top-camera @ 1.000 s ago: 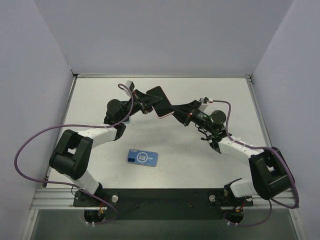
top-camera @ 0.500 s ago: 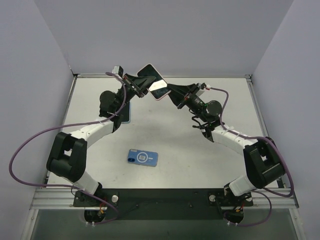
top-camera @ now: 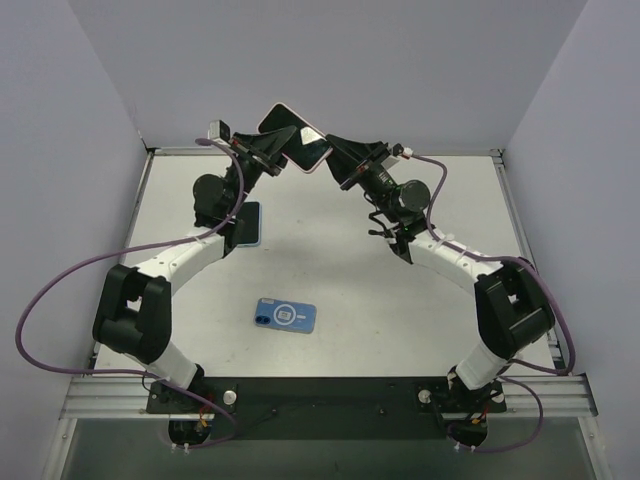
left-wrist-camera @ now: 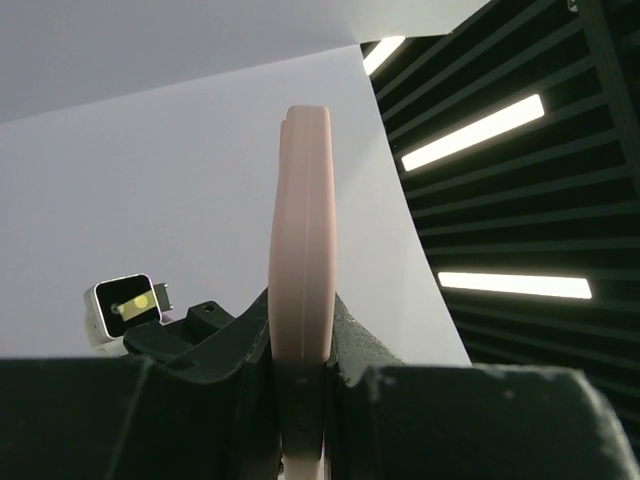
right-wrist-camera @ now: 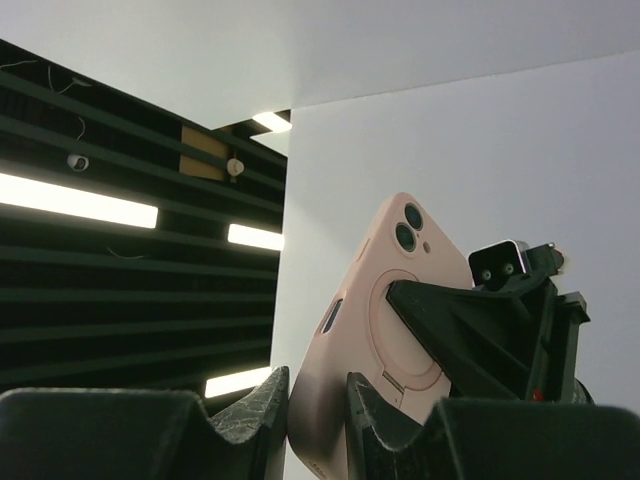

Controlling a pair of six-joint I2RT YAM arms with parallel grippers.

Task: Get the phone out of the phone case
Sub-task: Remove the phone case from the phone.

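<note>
The phone point(top-camera: 292, 138), dark screen facing up, sits in its pink case point(top-camera: 284, 105) and is held high above the far side of the table between both grippers. My left gripper point(top-camera: 270, 152) is shut on its left end. In the left wrist view the case point(left-wrist-camera: 300, 220) stands edge-on between the left gripper point(left-wrist-camera: 300, 350) fingers. My right gripper point(top-camera: 326, 154) is shut on the right end. In the right wrist view the right gripper point(right-wrist-camera: 318, 400) pinches a lower corner of the case point(right-wrist-camera: 385, 300), whose back with two lenses faces that camera. The left gripper's finger point(right-wrist-camera: 480, 335) lies across that back.
A light blue phone case point(top-camera: 286, 314) lies flat at the table's near middle. A dark blue phone or case point(top-camera: 247, 224) lies under the left arm at the left. Purple cables loop off both arms. Grey walls enclose the table point(top-camera: 350, 290).
Both grippers have risen and moved toward the far wall and a little left, carrying the cased phone between them. Both grips have held. The items on the table have not moved.
</note>
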